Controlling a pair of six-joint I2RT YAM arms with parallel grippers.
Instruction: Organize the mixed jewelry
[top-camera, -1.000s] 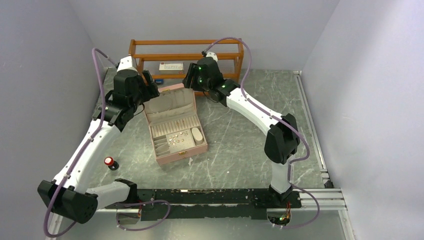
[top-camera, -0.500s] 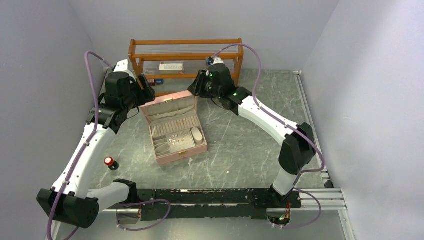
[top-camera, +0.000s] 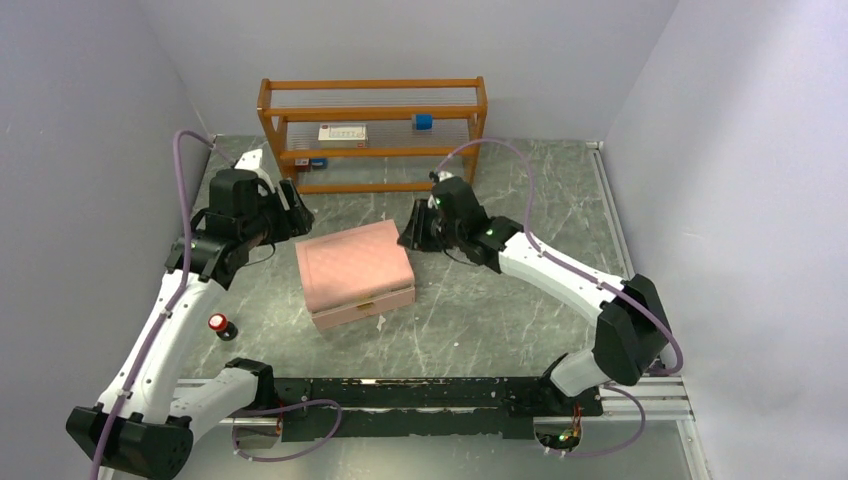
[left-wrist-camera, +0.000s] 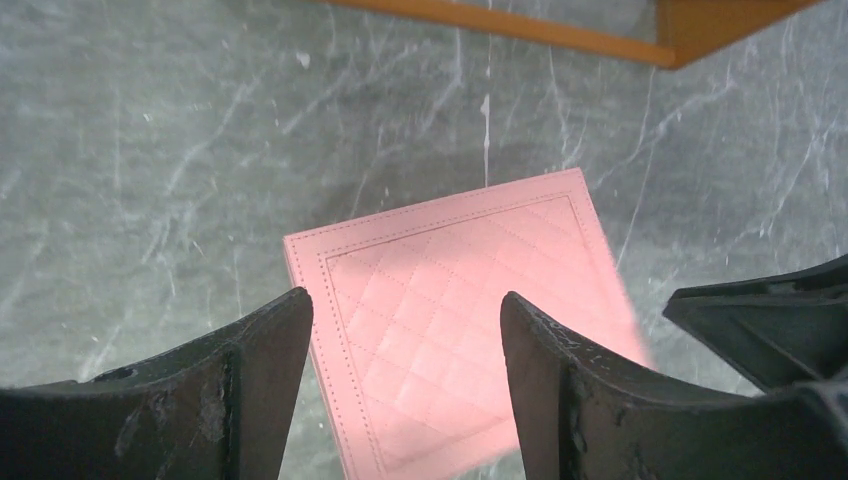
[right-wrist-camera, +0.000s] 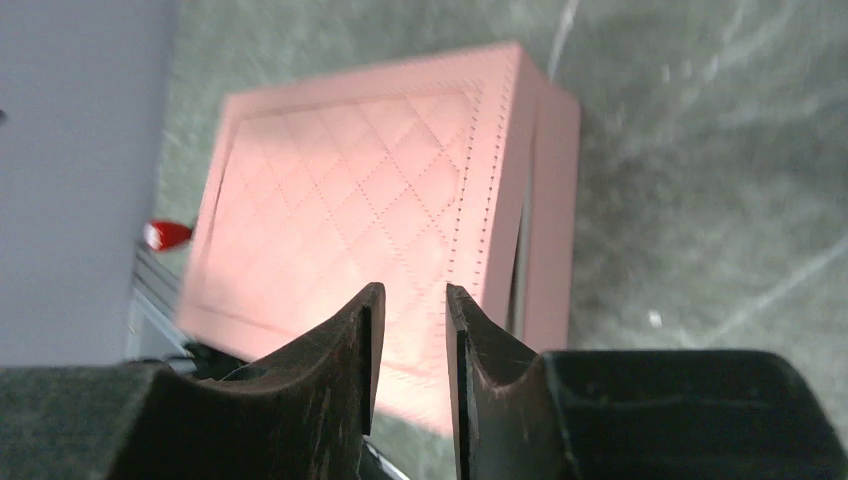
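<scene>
The pink quilted jewelry box (top-camera: 355, 262) lies nearly shut at the table's middle, so the mixed jewelry is hidden inside. My left gripper (top-camera: 297, 220) hovers off the box's far left corner; in the left wrist view its jaws (left-wrist-camera: 405, 298) stand wide open above the quilted lid (left-wrist-camera: 460, 290) with nothing between them. My right gripper (top-camera: 410, 233) hangs at the box's far right corner. In the right wrist view its jaws (right-wrist-camera: 413, 290) are narrowed to a small gap, empty, over the lid (right-wrist-camera: 340, 200).
An orange wooden rack (top-camera: 375, 120) stands at the back with a white card (top-camera: 342, 132) and a blue block (top-camera: 423, 121) on it. A red-capped black cylinder (top-camera: 221, 325) stands left of the box, near my left arm.
The box lid, open a second ago, has swung down nearly shut. Both grippers pulled back from the lid's top edge toward the near side. The right jaws narrowed.
</scene>
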